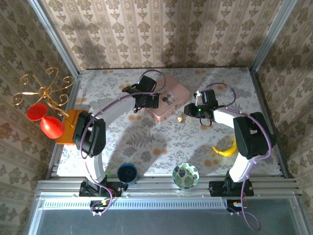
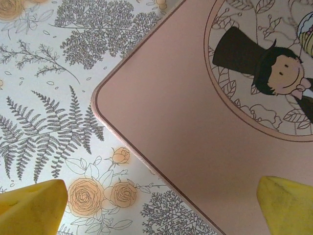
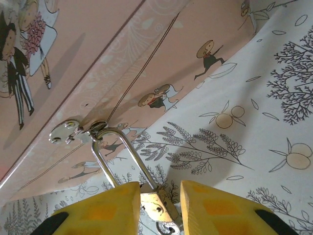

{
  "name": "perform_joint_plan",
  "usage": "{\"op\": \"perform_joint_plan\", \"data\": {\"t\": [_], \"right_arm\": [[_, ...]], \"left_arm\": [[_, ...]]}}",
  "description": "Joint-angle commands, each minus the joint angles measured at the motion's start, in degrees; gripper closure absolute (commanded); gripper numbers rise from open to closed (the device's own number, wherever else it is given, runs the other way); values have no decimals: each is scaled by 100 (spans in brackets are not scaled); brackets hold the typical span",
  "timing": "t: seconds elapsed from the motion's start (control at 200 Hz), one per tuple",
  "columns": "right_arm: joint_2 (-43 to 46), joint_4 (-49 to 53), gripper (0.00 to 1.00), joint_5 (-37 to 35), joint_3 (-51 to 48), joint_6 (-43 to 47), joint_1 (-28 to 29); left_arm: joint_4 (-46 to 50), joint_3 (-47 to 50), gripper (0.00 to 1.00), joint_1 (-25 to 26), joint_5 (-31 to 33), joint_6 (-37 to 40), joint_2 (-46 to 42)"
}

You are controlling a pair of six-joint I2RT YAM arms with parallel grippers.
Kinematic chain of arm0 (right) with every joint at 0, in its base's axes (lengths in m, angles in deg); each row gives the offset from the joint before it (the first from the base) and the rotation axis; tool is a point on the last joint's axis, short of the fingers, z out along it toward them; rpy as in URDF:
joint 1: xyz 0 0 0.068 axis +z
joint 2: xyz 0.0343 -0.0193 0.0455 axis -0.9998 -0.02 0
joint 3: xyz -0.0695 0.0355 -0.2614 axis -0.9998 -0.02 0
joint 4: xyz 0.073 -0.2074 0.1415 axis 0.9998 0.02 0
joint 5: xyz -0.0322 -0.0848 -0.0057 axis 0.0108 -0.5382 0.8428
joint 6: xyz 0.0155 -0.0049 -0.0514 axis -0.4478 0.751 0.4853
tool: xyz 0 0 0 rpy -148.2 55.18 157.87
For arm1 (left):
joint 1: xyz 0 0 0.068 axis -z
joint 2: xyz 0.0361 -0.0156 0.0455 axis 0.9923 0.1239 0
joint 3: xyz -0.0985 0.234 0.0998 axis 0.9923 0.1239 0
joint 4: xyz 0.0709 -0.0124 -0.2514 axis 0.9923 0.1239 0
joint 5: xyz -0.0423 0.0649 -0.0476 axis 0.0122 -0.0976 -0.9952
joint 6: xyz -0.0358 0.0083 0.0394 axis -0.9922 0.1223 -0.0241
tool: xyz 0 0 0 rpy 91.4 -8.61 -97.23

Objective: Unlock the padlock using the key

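Note:
The padlock (image 3: pixel 157 205) has a brass body and a thin silver shackle (image 3: pixel 120 152) hooked through the silver clasp (image 3: pixel 68 133) on the pink box (image 1: pixel 168 100). My right gripper (image 3: pixel 161 210) is part open, nearing the padlock's body, one yellow finger (image 3: pixel 100 210) on each side of it. A small metal ring (image 3: pixel 168 227) pokes out below the body; I cannot make out a key. My left gripper (image 2: pixel 161 215) hovers open over the pink box's lid corner (image 2: pixel 195 122), with nothing between its yellow fingertips (image 2: pixel 32 208). From above, the left gripper (image 1: pixel 148 102) and right gripper (image 1: pixel 190 109) flank the box.
A banana (image 1: pixel 225 149) lies just left of the right arm's upper link. A blue bowl (image 1: pixel 128 172) and a green patterned bowl (image 1: pixel 186 175) sit at the near edge. An orange block (image 1: pixel 68 125) with red cups and a gold wire stand (image 1: pixel 41 90) occupy the left side.

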Motion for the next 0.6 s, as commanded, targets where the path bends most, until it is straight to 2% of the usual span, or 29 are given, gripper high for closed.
{"op": "perform_joint_plan", "data": {"t": [0.0,0.365,0.595], "right_arm": [[-208,-23,72,232,193,45,58],[-682,-398,74,807,318,-27,56],[-863,-473,73,932,336,31,54]], "left_arm": [[180,-68,0,-33,91,51,75],[281,-3,0,-68,48,6,233],[294,24,0,-86,48,-14,278]]}}
